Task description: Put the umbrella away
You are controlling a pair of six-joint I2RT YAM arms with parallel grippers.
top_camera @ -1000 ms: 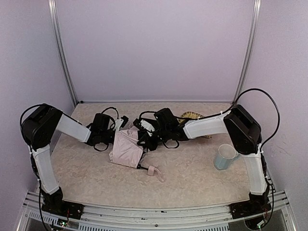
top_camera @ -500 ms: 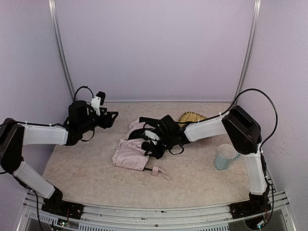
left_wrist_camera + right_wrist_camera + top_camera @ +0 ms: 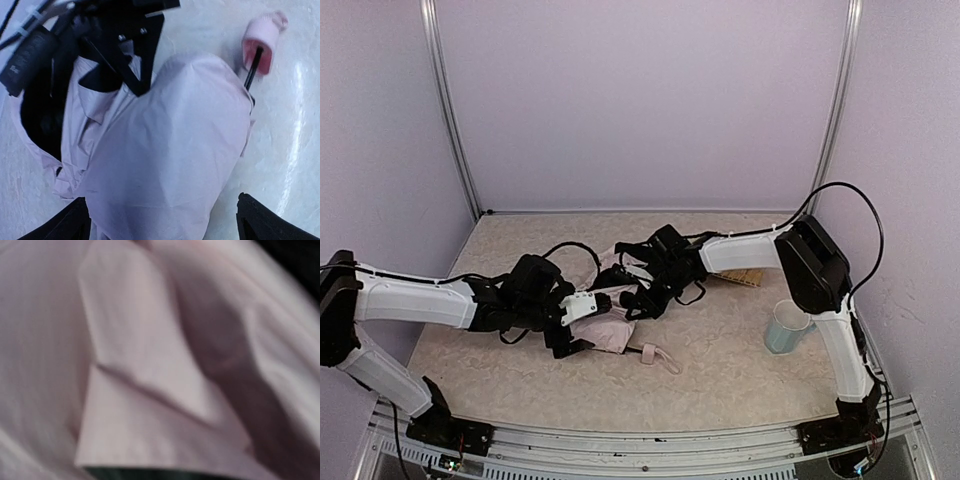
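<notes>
At the middle of the table (image 3: 730,375), the umbrella (image 3: 608,328) is laid collapsed, with its pale pink fabric bunched and black lining exposed at the far end. The small pink handle (image 3: 646,353) is directed toward the near edge, and the dark shaft (image 3: 252,67) is seen entering it. The left gripper (image 3: 578,325) is held wide apart, its fingers (image 3: 75,222) placed on either side of the fabric. The right gripper (image 3: 638,297) is buried in the far folds. Whether it is closed cannot be determined, as its wrist view is filled by blurred fabric. A pale blue cup (image 3: 786,326) is located well apart, beside the right arm.
</notes>
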